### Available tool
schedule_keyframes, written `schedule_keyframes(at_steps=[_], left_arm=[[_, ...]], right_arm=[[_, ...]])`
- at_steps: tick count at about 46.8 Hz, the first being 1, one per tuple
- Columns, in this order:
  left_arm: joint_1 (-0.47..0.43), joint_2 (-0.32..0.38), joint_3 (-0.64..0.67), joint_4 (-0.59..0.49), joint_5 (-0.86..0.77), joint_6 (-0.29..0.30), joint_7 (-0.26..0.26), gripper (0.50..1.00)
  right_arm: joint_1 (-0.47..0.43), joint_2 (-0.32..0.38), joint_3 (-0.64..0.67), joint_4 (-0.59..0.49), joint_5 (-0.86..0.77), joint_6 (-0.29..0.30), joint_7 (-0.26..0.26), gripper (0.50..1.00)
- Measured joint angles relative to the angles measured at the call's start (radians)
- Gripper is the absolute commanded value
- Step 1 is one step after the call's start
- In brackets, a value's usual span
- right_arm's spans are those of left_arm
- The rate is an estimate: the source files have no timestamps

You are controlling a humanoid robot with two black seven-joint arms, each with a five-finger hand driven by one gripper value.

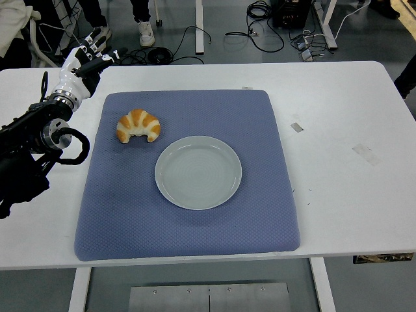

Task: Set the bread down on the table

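A golden croissant [138, 125] lies on the blue mat [188, 227], near its upper left corner and just up-left of an empty pale plate [198, 172]. My left hand [88, 60] hovers over the white table at the far left, up and left of the croissant and well apart from it. Its fingers are spread and hold nothing. The left arm [29, 146] comes in from the left edge. The right arm is out of view.
The white table [344, 130] has bare surface to the right of the mat, with small tape marks [296, 127]. Beyond the far edge lie cables, table legs and a person's shoes [145, 32].
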Motion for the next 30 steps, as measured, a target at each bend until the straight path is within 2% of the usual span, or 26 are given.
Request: schedule_keyframes(at_steps=[30], left_arm=[[0.006, 0.000, 0.000, 0.000, 0.000, 0.000, 0.000, 0.983]], right_arm=[[0.000, 0.000, 0.003, 0.008, 0.000, 0.003, 0.000, 1.000]])
